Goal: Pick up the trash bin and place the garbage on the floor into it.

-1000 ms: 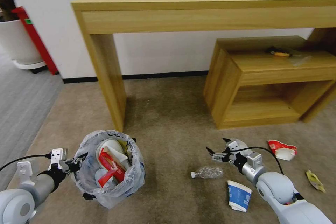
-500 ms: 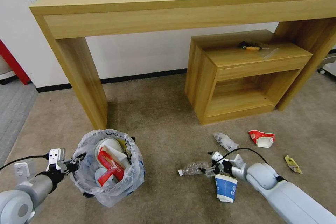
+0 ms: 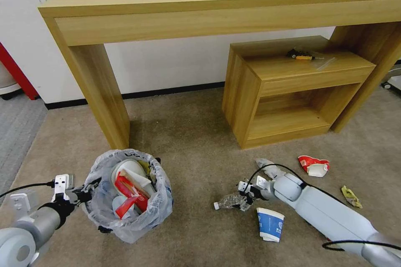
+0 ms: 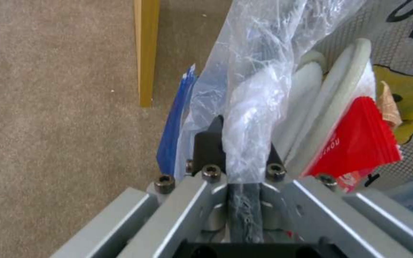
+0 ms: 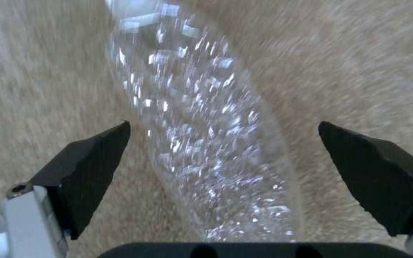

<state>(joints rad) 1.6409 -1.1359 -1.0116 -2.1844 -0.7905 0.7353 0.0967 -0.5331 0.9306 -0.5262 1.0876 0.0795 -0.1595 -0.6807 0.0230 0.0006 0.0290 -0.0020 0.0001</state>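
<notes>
The right gripper [image 3: 245, 190] is down at carpet level with its 2 black fingers [image 5: 91, 157] spread wide on either side of the crumpled clear plastic bottle [image 5: 202, 150], touching neither side, so nothing is grasped yet; straddling it this way lines up a squeeze across its width. That bottle [image 3: 229, 201] lies on its side on the beige-brown short-pile carpet [image 3: 196, 142], cap end pointing away from the arm. Just beside it lies a blue-and-white paper cup [image 3: 270, 225], and farther off a crushed red paper cup [image 3: 313, 165] and a yellow wrapper [image 3: 351, 197] wait on the same floor. The left gripper [image 4: 237, 150] is clenched on the rim of the small round blue trash bin [image 3: 127, 196] through its crinkled translucent white bag, probably keeping the bin within reach of the right arm. Inside sit 2 white slippers [image 4: 331, 107] and a red wrapper [image 4: 355, 143].
</notes>
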